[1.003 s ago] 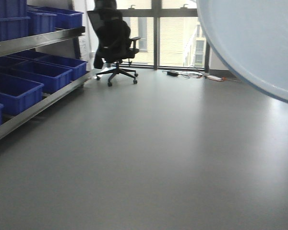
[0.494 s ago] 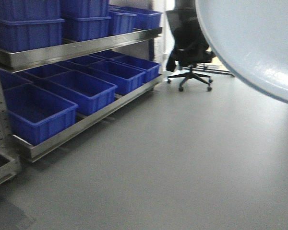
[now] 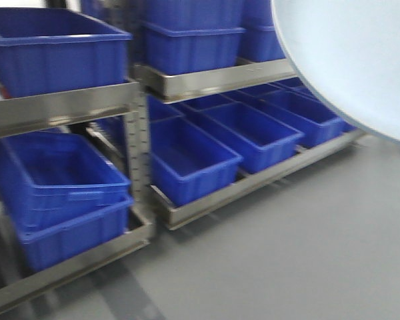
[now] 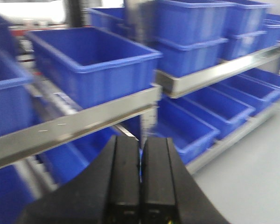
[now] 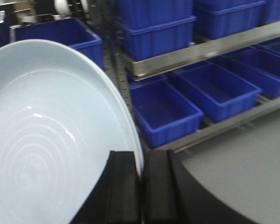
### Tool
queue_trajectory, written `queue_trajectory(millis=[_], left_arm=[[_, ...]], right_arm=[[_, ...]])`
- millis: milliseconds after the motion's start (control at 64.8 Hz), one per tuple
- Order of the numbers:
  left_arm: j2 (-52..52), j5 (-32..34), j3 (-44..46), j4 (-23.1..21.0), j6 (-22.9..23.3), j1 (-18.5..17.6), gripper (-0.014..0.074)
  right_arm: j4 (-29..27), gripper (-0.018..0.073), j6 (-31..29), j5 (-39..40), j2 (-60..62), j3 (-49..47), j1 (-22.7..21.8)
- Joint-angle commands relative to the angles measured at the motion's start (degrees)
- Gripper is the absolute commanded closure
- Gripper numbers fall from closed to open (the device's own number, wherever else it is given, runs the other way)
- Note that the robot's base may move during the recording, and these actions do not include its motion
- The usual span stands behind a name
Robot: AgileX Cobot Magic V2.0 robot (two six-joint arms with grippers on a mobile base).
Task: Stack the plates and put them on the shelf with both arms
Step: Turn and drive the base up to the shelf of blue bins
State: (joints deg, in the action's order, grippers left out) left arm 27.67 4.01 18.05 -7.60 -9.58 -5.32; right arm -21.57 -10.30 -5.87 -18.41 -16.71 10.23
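The plates [image 5: 51, 140] sat pinched at the rim by our right gripper [image 5: 142, 161], spreading toward nine o'clock. In the front view they filled the frame at two o'clock. Our left gripper [image 4: 141, 142] was clenched on nothing. Blue bins [image 3: 193, 160] lined the metal shelf [image 3: 207, 79] ahead.

Blue bins [image 3: 193, 160] sit on both tiers of the steel shelf [image 3: 207, 81].
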Motion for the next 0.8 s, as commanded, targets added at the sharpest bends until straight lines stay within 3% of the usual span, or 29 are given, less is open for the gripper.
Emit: queue_trajectory(millis=[0,787], left_arm=[[0.37,4.53,2.02,-0.12,0.21,0.12,0.0514],[0.37,4.53,2.02,-0.12,0.21,-0.01,0.0514]], right_arm=[[-0.24,0.0511,-0.14,5.25,-0.23,-1.90,-0.16],[-0.24,0.0511,-0.14,5.25,-0.23,-1.90,-0.16]])
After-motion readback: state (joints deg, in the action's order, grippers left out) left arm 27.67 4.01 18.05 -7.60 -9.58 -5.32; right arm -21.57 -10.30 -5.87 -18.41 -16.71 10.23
